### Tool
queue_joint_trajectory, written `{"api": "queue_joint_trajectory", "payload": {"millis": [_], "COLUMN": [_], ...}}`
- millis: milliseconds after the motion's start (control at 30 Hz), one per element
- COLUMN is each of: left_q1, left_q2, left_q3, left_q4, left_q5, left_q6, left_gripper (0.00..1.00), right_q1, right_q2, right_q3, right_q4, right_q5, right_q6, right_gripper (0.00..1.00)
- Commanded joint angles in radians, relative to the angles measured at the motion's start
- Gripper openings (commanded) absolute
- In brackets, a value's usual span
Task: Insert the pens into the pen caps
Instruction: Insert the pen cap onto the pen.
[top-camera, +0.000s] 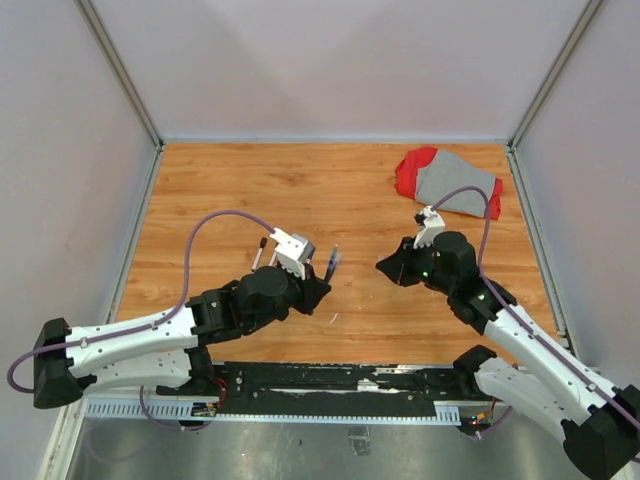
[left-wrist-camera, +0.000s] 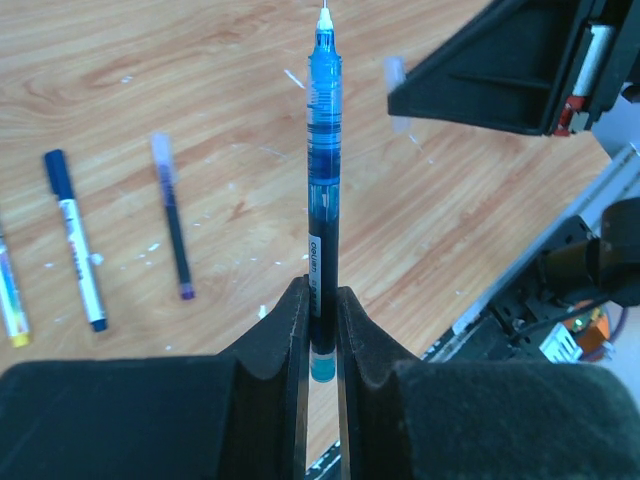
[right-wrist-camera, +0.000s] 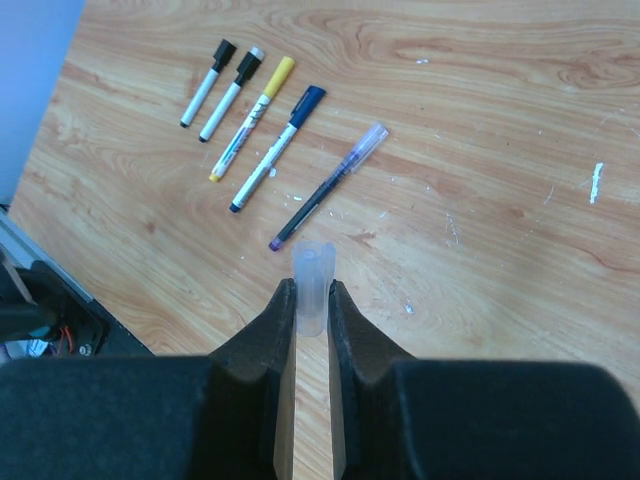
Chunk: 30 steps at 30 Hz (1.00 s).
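Now | left gripper (left-wrist-camera: 320, 297) clamps blue pen (left-wrist-camera: 323, 180) | right gripper (right-wrist-camera: 312, 300) pinches clear cap (right-wrist-camera: 312, 272) — both over table (top-camera: 330, 190) middle, off its edges

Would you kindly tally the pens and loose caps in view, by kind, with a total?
Capped pens lying down: 5
Uncapped blue pen, held: 1
Loose clear cap, held: 1
Total: 7

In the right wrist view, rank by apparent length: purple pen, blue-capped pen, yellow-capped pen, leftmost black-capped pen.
1. purple pen
2. blue-capped pen and yellow-capped pen, about alike
3. leftmost black-capped pen
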<state>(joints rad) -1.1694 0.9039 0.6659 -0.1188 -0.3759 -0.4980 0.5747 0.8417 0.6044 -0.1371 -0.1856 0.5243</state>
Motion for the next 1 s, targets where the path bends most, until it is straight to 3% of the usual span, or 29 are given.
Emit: {"api": "queue_joint_trajectory", "payload": {"millis": [0, 400, 733, 967], "left_q1": [-0.054, -0.131, -0.156, -0.162], "left_q2": [0.047, 0.126, 0.156, 0.163], "left_q3": [0.001, 0.020, 0.012, 0.000], "left_q4": [0.122, 0.216, 0.280, 0.343], "left_q5": [0.032, 0.013, 0.019, 0.049], "left_q6": [-0.017, -0.002, 0.010, 0.043], "left_gripper": [0.00, 0.00, 0.01, 0.00], "right_q1": [-0.038, -0.052, -0.052, -0.052], "right_q2": [-0.081, -0.214, -0.321, -0.372], "right_q3": [-0.051, -0.172, -0.149, -0.149], "right_q4": [0.102, 0.278, 0.234, 0.324], "right_q5": [-0.079, -0.063, 0.071, 0.071], "right_q6": [0.063, 0.262, 0.256, 0.246], "right_gripper": [0.01, 0.01, 0.01, 0.01]}}
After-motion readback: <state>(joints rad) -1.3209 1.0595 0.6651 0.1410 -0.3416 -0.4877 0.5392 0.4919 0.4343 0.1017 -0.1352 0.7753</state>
